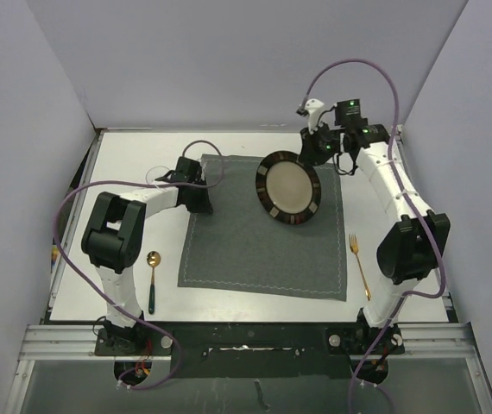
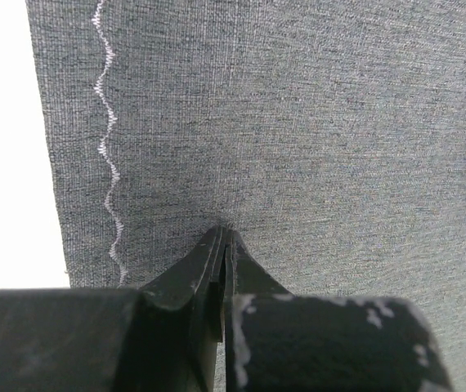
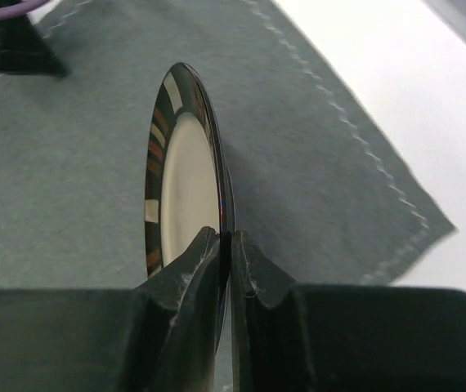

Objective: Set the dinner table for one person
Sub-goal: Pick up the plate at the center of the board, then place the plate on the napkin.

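The white dinner table (image 1: pixel 134 164) bears a dark grey stitched placemat (image 1: pixel 255 250). My right gripper (image 1: pixel 314 160) is shut on the rim of a round plate (image 1: pixel 288 188) with a cream centre and dark patterned border. It holds the plate tilted on edge above the mat's far right part. In the right wrist view the plate (image 3: pixel 180 171) stands edge-on between the jaws of the right gripper (image 3: pixel 226 237). My left gripper (image 1: pixel 201 202) is shut, its tips touching the mat near its left edge. In the left wrist view the left gripper (image 2: pixel 225 233) rests on flat placemat cloth (image 2: pixel 298 122).
A gold spoon with a dark handle (image 1: pixel 153 278) lies on the table left of the mat. A gold fork (image 1: pixel 360 263) lies right of the mat. Grey walls enclose the table on three sides.
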{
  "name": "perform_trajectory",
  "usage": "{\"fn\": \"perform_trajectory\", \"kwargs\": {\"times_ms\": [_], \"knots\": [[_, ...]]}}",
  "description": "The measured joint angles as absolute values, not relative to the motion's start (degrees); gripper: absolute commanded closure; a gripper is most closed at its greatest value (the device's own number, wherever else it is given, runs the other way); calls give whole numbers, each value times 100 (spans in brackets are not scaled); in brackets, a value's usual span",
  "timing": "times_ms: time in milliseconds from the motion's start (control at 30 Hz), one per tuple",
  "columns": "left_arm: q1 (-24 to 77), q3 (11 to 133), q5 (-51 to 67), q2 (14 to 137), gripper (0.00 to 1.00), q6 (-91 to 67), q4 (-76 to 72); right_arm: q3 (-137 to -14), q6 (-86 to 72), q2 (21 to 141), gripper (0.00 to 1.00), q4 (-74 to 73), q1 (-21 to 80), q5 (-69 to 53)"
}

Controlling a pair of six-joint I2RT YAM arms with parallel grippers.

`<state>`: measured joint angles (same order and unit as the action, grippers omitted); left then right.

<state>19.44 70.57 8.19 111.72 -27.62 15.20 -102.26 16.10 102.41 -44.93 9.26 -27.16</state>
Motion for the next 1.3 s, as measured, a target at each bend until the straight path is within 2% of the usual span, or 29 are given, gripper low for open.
{"fn": "perform_trajectory", "kwargs": {"times_ms": [167, 467, 800, 1300], "knots": [[1944, 6965, 821, 11096, 100, -2777, 1481, -10130, 1448, 10239, 100, -4626, 1522, -2681], [1944, 6849, 814, 10663, 100, -2738, 1485, -9564, 1304, 9972, 100, -4504, 1715, -2434], [1944, 6847, 775, 10565, 100, -2716, 1494, -9531, 1310, 9968, 100, -4519, 2775, -2504], [2093, 6685, 666, 10475, 100, -2722, 1516, -8650, 1623, 9577, 100, -4187, 2561, -2506]]}}
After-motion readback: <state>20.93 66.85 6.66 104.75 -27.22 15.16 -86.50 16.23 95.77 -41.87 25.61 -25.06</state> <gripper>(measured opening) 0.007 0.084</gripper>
